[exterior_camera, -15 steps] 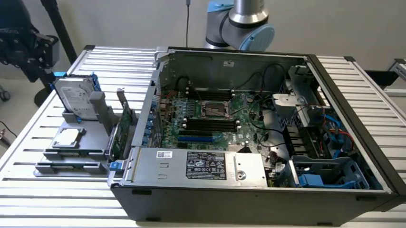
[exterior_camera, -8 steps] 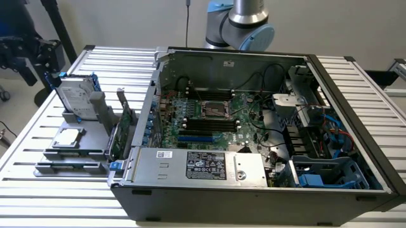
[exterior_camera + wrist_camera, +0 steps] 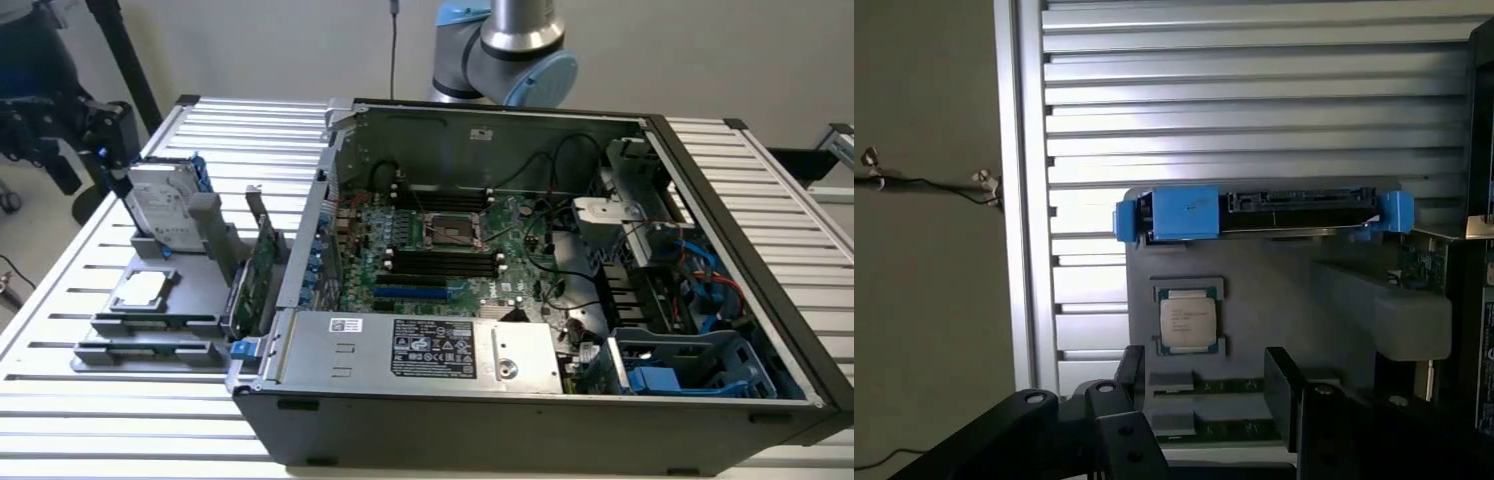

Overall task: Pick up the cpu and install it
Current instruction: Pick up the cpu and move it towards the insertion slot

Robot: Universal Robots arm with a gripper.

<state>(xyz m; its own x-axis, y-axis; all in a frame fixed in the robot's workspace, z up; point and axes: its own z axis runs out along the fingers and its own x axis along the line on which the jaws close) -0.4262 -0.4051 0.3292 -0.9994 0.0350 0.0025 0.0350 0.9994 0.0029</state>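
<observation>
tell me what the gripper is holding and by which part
Nothing is held. The gripper is open and empty; the cpu lies flat on the grey holder, clear of it.

A plain pale wall (image 3: 267, 50) stands behind the table (image 3: 107, 400), whose top is ribbed silvery metal slats. A dark stand (image 3: 134, 60) rises slanted past its far corner at the exterior view's left. In the wrist view the floor (image 3: 924, 300) is dull beige, a thin cable (image 3: 924, 183) crosses it, and bright light falls on the slats.
</observation>
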